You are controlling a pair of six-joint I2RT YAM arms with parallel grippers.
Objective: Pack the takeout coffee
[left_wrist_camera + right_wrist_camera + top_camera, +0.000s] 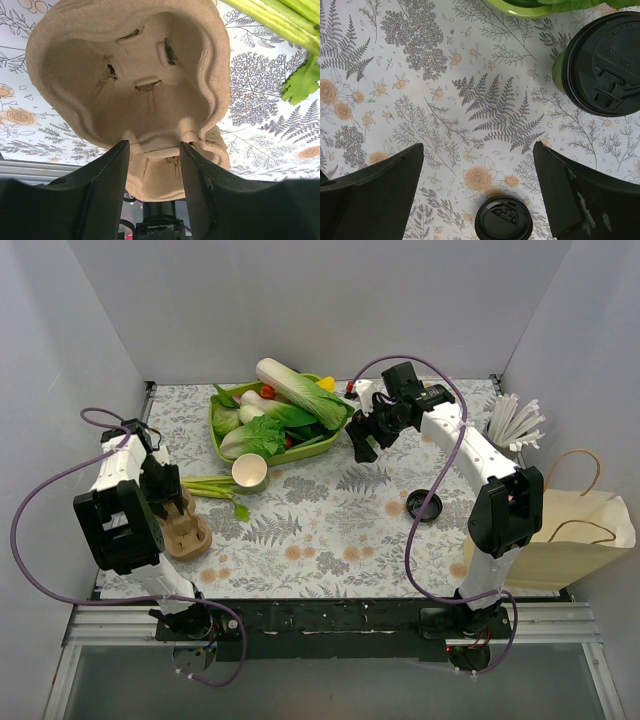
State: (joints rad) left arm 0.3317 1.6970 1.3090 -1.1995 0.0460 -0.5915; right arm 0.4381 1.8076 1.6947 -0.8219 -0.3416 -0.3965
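The takeout coffee [605,65], a green cup with a black lid, stands at the top right of the right wrist view, next to the green tray's rim [520,9]. In the top view the right arm hides it. My right gripper [477,147] is open and empty above the tablecloth, left of the cup; it also shows in the top view [362,445]. My left gripper [153,145] is partly open at the edge of a brown cardboard cup carrier [135,75], which lies at the table's left [187,532].
A loose black lid [423,506] lies on the cloth and shows in the right wrist view [503,218]. A lidless green cup [250,473] stands by a green tray of vegetables [215,430]. Straws [515,422] and a paper bag [560,535] are at the right.
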